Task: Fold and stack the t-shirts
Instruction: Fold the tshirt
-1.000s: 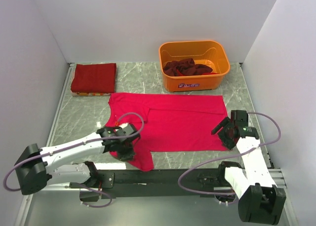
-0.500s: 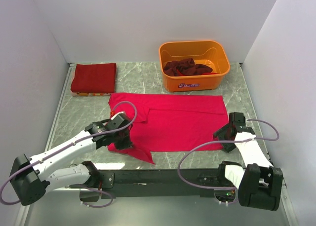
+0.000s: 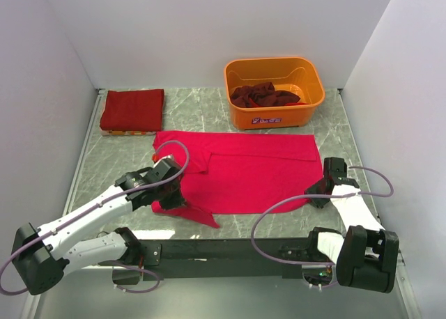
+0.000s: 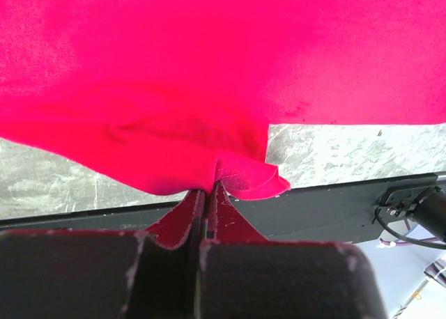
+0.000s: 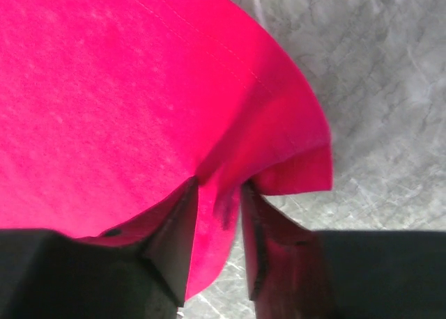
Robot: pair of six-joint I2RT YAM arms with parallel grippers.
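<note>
While pinching the pink-red t-shirt (image 3: 244,173) along its near side, appears to be setting up the next lengthwise fold of this garment. Clamps the near sleeve tight in the left jaws, with a tuck of fabric squeezed flat between them. Straddles the near hem corner with the right jaws, cloth bunched in the gap; cannot tell whether gripped firmly or merely enclosed. Calls next, most likely, for making that right-hand pinch sure, then lifting both near corners together and carrying them toward the far edge to lay the near half over the far half, level enough to hold a straight crease. Finds the shirt lying across the middle of the table (image 3: 209,113), far side and far sleeve already folded over onto the body, collar toward the left edge and hem toward the right edge, long axis parallel to the near edge. Leaves for later the dark t-shirts (image 3: 261,95) in the orange tub (image 3: 274,118) at the far edge, and the stacking onto the folded maroon t-shirt (image 3: 132,110) in the far-left corner.
</note>
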